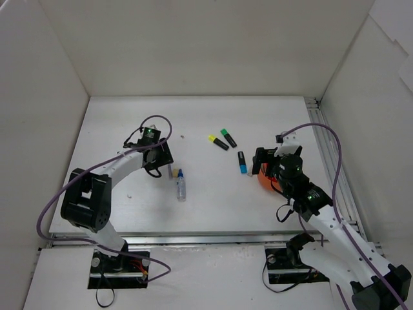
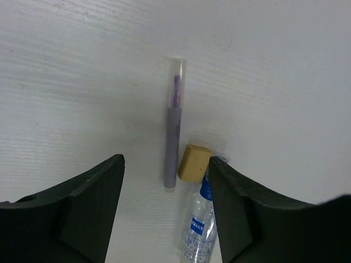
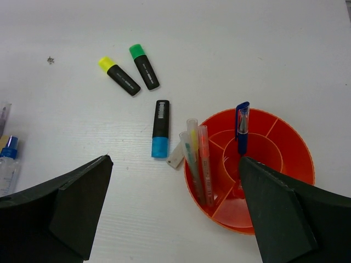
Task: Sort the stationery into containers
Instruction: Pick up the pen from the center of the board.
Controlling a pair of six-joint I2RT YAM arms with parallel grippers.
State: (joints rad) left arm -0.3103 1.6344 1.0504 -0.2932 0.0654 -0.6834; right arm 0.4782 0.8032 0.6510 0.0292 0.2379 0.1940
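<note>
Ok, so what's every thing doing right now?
Left gripper: open, empty.
Right gripper: open, empty.
Pot: upright, pens inside.
Blue pen: standing in pot.
Yellow highlighter: capped, lying flat.
Green highlighter: capped, lying flat.
Blue highlighter: capped, lying flat.
Grey pen: capped, lying flat.
Bottle: capped, lying flat.

Left pincer (image 2: 166, 164) half-spread, right pincer (image 3: 175, 161) spread wide

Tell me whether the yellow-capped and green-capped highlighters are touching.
Apart. The right wrist view shows bare table between the yellow-capped highlighter and the green-capped highlighter along their whole length.
</note>
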